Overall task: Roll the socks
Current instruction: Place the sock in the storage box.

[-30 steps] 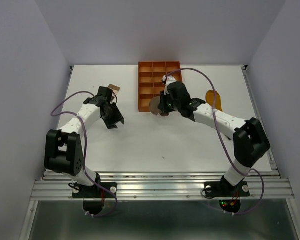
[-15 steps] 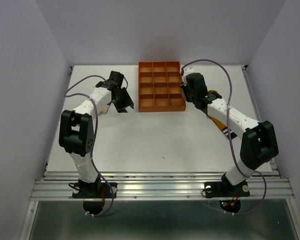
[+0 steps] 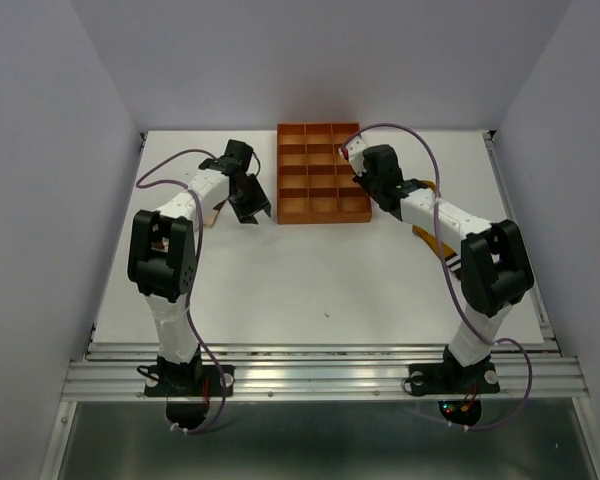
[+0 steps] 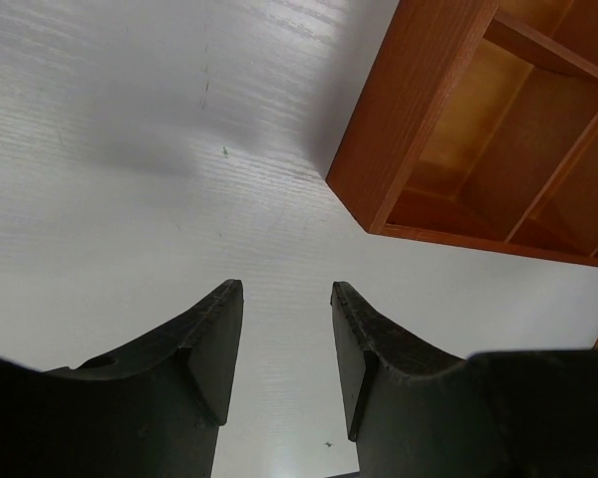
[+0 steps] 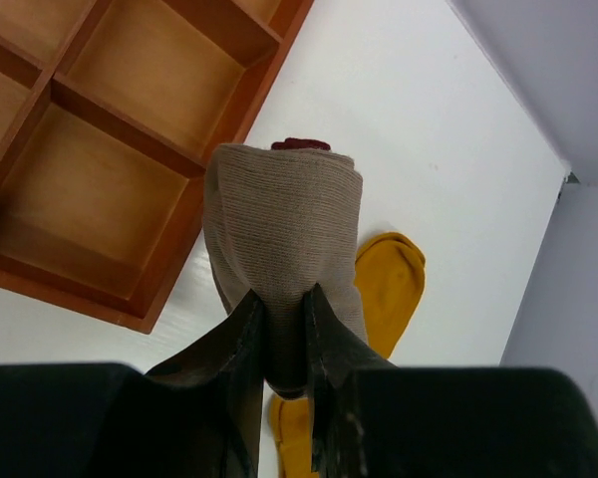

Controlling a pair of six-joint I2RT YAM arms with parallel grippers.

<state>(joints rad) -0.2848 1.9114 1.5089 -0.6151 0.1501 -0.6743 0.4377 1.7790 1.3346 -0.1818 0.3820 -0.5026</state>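
My right gripper is shut on a rolled taupe sock, whose maroon cuff peeks out at the top of the roll. It hangs above the table beside the right edge of the orange tray. The mustard sock lies flat on the table beyond the roll. From above, the right gripper sits at the tray's right side, and the mustard sock is partly hidden under that arm. My left gripper is open and empty over bare table, near the tray's corner. A tan bit of sock shows under the left arm.
The compartmented tray stands at the back middle of the white table. My left gripper is just left of it. Walls close the table at the back and on both sides.
The right arm carried the taupe roll from the tray's front edge round to its right side. The left arm swung away from me and now sits close to the tray's left side.
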